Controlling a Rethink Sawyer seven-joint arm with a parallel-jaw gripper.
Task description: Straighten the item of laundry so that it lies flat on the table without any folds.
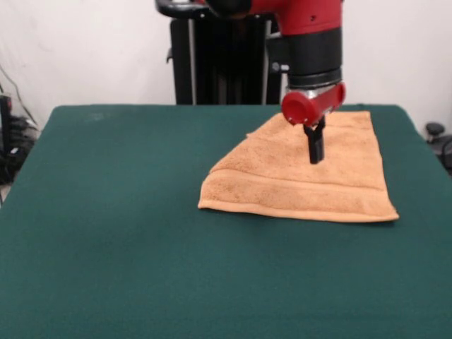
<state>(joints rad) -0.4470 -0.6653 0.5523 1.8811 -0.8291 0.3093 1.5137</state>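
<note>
The table (106, 233) wears dark green felt; behind it, a white wall. On the table's right part lies the towel (311, 176), one corner folded; the gripper (316, 157) stands over the towel, closed and empty

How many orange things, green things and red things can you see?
Orange: 1, the towel
Green: 1, the table
Red: 1, the robot arm with its black gripper
Total: 3

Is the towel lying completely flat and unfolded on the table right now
No: the towel has its far left corner folded over itself, leaving a diagonal edge.
</note>
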